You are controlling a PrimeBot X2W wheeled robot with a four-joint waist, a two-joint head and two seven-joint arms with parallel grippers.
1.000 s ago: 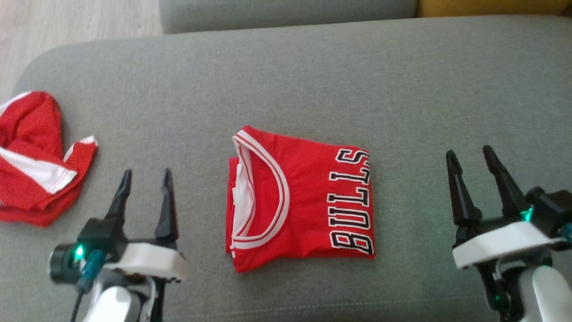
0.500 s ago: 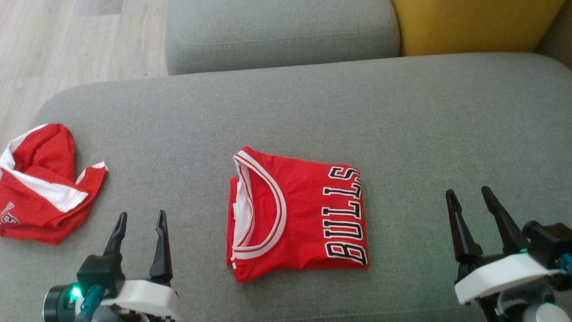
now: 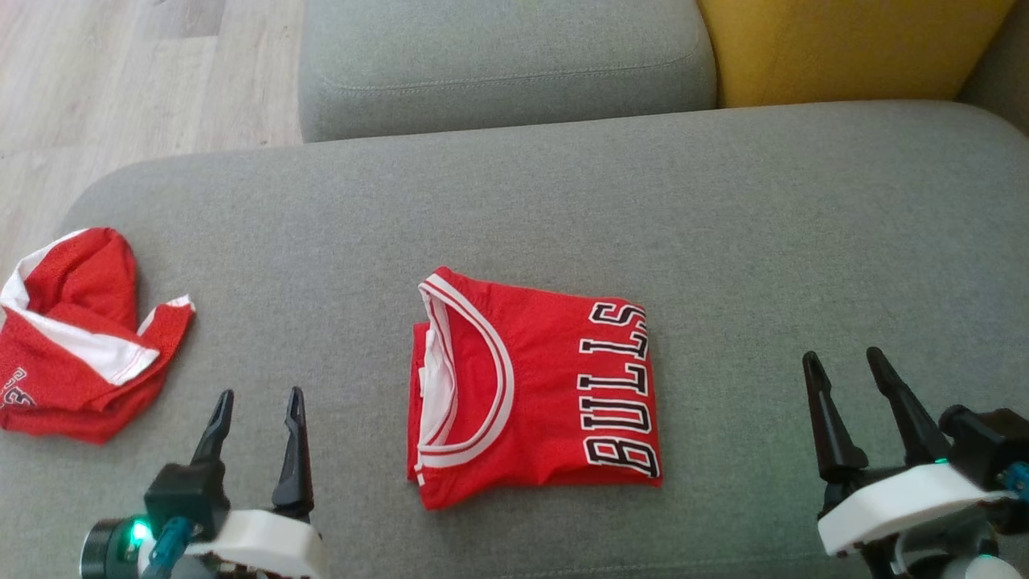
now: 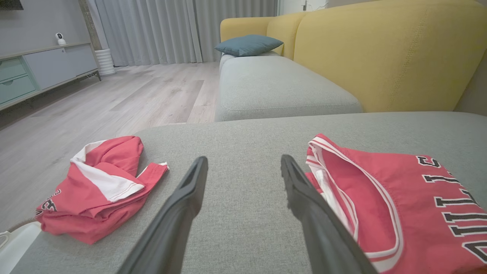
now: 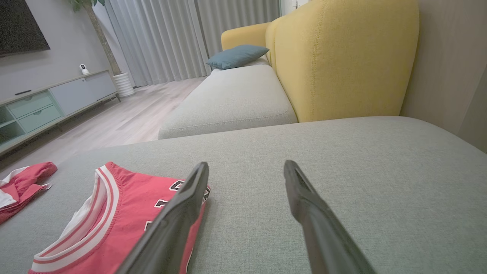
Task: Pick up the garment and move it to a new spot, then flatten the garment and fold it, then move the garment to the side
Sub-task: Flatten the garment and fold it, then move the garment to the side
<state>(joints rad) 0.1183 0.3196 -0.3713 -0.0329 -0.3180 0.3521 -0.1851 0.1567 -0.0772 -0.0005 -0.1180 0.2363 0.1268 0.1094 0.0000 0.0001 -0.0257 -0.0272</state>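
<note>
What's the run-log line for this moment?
stage: folded, side move pending | red folded Bulls jersey: flat on grey sofa cushion | left tool: open, empty | right tool: open, empty

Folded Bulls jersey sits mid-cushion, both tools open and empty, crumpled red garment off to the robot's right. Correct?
No. The head view shows the crumpled red garment off to the robot's left, past the left tool. The folded jersey and the rest stand as stated.

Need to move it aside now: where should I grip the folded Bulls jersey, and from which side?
Probably both ends: left gripper on the collar edge, right gripper on the lettered edge of the folded jersey, each low from its own side. It lies flat in stacked layers; pinch them all.
</note>
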